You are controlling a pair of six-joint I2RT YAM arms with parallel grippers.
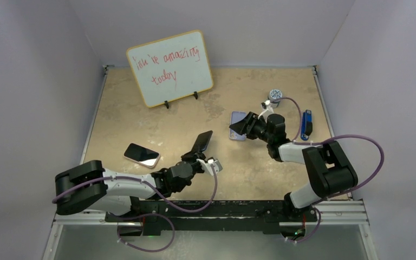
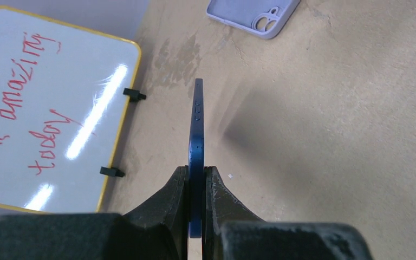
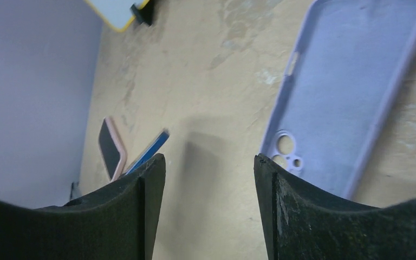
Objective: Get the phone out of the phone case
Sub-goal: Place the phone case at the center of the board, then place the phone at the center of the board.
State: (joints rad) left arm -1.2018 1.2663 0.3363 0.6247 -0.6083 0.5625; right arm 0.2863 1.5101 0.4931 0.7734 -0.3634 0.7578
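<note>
Blue phone [image 2: 197, 122] stands edge-on, pinched in the left hand [image 2: 196, 173].

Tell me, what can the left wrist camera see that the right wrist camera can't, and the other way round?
Only the left wrist view: the left gripper clamped on the thin edge of the blue phone, and the red writing on the whiteboard. Only the right wrist view: the right gripper, fingers spread with nothing between them, and a second phone with a pink rim lying on the table. Both: the lavender phone case lying apart from the blue phone, plus at least a corner of the whiteboard.
</note>
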